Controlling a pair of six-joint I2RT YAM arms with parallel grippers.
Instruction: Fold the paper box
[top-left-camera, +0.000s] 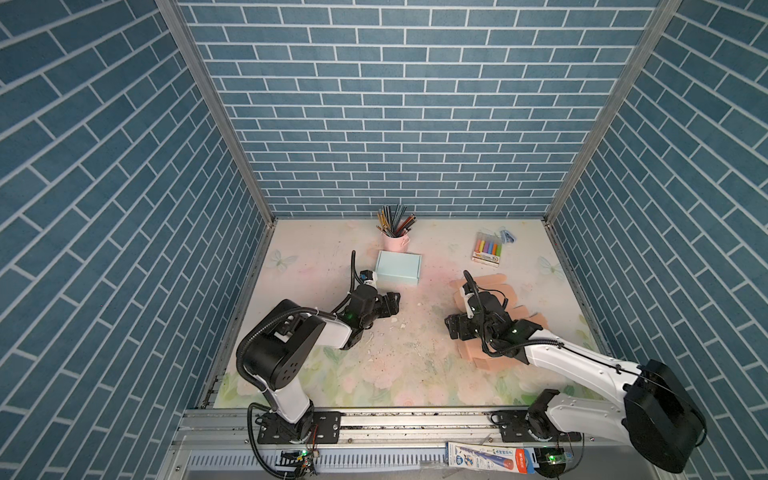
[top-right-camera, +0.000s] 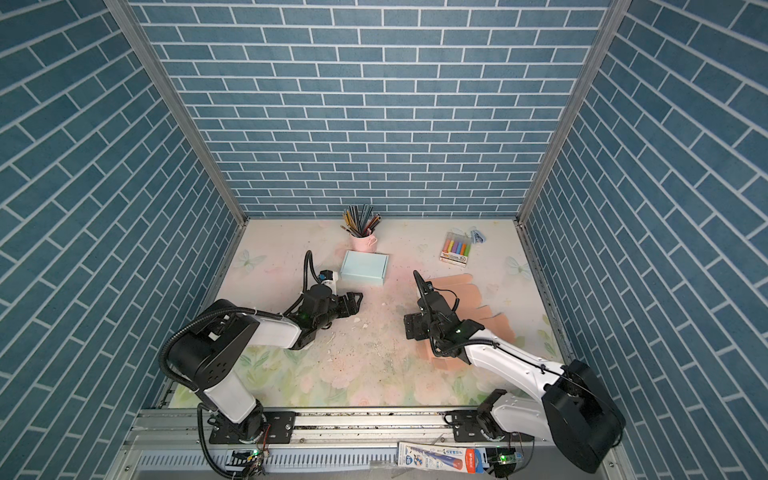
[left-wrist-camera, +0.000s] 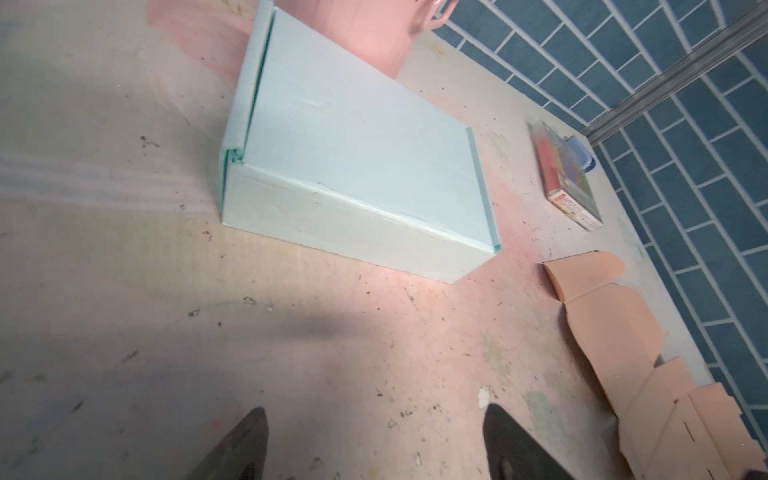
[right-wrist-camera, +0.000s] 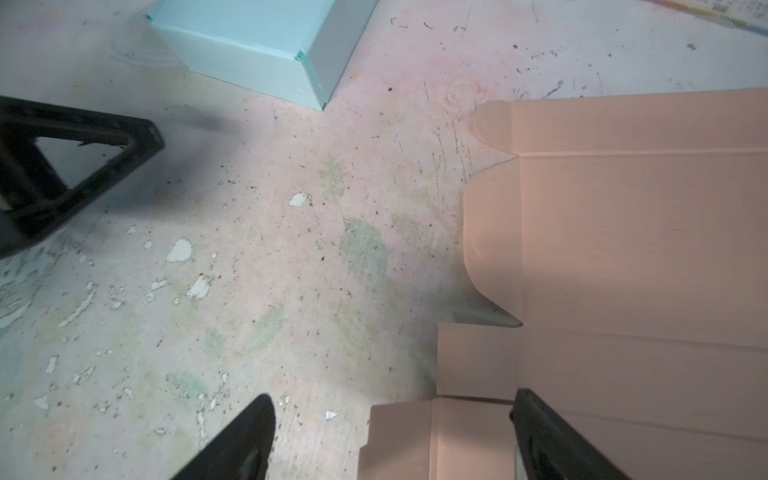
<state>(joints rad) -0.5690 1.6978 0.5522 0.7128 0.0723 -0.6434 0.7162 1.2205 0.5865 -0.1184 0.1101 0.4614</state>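
Observation:
A flat, unfolded peach paper box (top-left-camera: 473, 353) (top-right-camera: 482, 301) (left-wrist-camera: 602, 332) (right-wrist-camera: 623, 249) lies on the right of the table, partly under my right arm. My right gripper (top-left-camera: 453, 328) (top-right-camera: 411, 328) (right-wrist-camera: 390, 399) hangs open at its left edge, one finger over the cardboard and one over bare table, holding nothing. My left gripper (top-left-camera: 392, 301) (top-right-camera: 355, 301) (left-wrist-camera: 376, 415) is open and empty above bare table. It sits just in front of a closed light blue box (top-left-camera: 398, 268) (top-right-camera: 364, 268) (left-wrist-camera: 353, 166) (right-wrist-camera: 257, 45).
A pink cup of pencils (top-left-camera: 395, 241) (top-right-camera: 363, 241) stands behind the blue box. A pack of coloured markers (top-left-camera: 487, 249) (left-wrist-camera: 569, 178) and a blue clip (top-left-camera: 508, 237) lie at the back right. Blue brick walls close three sides. A packaged item (top-left-camera: 490, 457) lies on the front rail.

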